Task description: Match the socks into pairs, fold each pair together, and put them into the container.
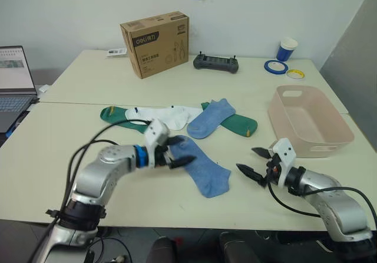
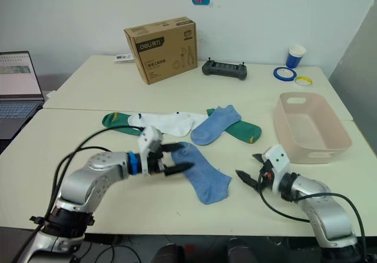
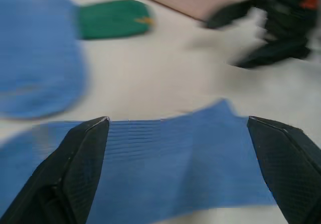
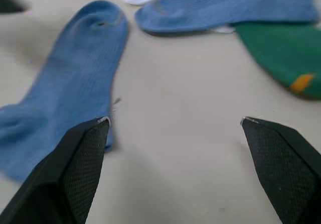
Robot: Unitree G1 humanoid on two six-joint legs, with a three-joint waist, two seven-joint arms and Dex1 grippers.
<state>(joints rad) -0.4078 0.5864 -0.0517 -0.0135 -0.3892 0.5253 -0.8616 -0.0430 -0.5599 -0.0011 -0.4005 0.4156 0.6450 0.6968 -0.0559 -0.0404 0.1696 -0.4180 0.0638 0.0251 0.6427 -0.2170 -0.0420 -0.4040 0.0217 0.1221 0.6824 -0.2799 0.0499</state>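
A light blue sock (image 1: 203, 165) lies near the front of the table. My left gripper (image 1: 184, 151) is open at its toe end, with a finger (image 3: 75, 174) on either side of the fabric. A second light blue sock (image 1: 212, 118) lies further back across a dark green sock (image 1: 240, 124). A white sock (image 1: 168, 115) and another green sock (image 1: 115, 114) lie left of them. My right gripper (image 1: 253, 161) is open and empty, just right of the near blue sock (image 4: 70, 88). The pink-beige container (image 1: 275, 112) stands empty at the right.
A brown cardboard box (image 1: 154, 42), a black controller (image 1: 216, 62), a blue cup (image 1: 287, 49) and tape rolls (image 1: 275, 66) stand along the back of the table. A laptop (image 1: 15, 83) sits at the far left.
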